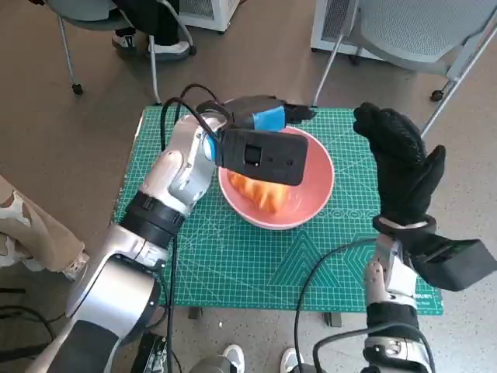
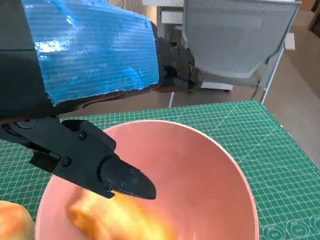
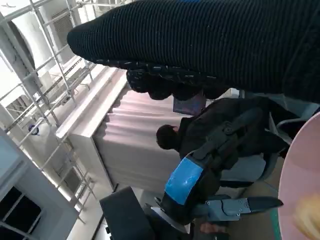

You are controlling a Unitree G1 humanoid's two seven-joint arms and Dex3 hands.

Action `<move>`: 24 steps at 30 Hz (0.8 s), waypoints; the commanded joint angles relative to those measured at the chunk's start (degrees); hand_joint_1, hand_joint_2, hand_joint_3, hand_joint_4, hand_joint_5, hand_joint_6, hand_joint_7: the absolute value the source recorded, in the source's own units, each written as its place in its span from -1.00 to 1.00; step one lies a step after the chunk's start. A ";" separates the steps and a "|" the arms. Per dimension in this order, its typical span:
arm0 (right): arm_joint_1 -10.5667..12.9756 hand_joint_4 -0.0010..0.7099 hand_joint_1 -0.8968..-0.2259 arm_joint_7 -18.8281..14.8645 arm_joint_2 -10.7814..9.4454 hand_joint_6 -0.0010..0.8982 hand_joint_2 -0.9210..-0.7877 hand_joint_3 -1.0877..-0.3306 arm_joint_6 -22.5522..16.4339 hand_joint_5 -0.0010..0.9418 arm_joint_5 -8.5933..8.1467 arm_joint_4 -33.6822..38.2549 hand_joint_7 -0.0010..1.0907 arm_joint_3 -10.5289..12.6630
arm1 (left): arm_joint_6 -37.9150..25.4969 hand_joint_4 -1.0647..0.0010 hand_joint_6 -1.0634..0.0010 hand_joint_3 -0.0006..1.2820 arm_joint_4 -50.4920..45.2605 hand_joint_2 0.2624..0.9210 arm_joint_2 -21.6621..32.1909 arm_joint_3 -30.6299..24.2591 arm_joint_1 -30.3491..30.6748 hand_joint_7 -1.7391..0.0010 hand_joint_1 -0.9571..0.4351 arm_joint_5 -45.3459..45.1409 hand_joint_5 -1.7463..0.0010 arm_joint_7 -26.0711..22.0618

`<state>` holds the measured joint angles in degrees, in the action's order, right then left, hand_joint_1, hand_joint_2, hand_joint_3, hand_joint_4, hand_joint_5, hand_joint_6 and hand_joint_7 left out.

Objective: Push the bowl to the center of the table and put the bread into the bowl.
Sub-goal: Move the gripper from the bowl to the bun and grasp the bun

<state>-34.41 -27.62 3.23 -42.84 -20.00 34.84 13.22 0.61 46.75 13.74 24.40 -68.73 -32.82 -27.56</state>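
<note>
A pink bowl (image 1: 311, 194) sits near the middle of the green cutting mat (image 1: 233, 264). Orange-yellow bread (image 1: 260, 193) lies inside it, partly hidden by my left wrist camera; the left wrist view shows the bread (image 2: 107, 220) low in the bowl (image 2: 200, 170). My left hand (image 1: 268, 116) hovers above the bowl's far rim, its fingers spread and holding nothing. My right hand (image 1: 400, 167) is raised just right of the bowl, fingers apart, empty. In the right wrist view the left hand (image 3: 200, 185) shows beside the bowl rim (image 3: 300, 180).
A grey chair (image 1: 411, 31) stands beyond the table's far right corner, another chair (image 1: 101, 19) at the far left. A person's feet (image 1: 151, 43) show at the back, and a leg (image 1: 31, 225) at the left. A person sits in the right wrist view (image 3: 220, 130).
</note>
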 commanded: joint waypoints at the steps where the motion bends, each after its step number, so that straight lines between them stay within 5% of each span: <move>1: 1.09 -0.28 -0.24 0.18 -0.50 -0.71 -1.00 -0.05 0.14 -1.00 -0.02 1.43 -0.32 -0.20 | 0.34 1.00 0.64 -0.95 -2.77 0.80 2.34 -1.22 0.51 1.00 -0.29 0.52 1.00 1.16; 16: 0.72 -0.30 -0.22 -0.72 -0.99 -0.72 -1.00 -0.08 1.28 -1.00 -0.71 1.31 -0.32 -1.04 | -3.14 0.97 0.62 -0.99 -34.26 0.82 17.15 -11.83 18.28 0.99 -0.22 2.92 0.99 -1.71; 24: 0.75 -0.32 -0.21 -1.25 -1.20 -0.72 -1.00 -0.09 1.82 -1.00 -0.84 0.78 -0.31 -1.59 | -5.61 0.95 0.57 -1.00 -39.16 0.65 21.84 -15.84 24.35 0.98 -0.14 1.77 1.00 0.49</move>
<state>-34.45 -28.24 2.52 -42.13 -20.30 35.38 12.15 -4.49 9.11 34.40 9.65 -46.37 -30.95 -28.23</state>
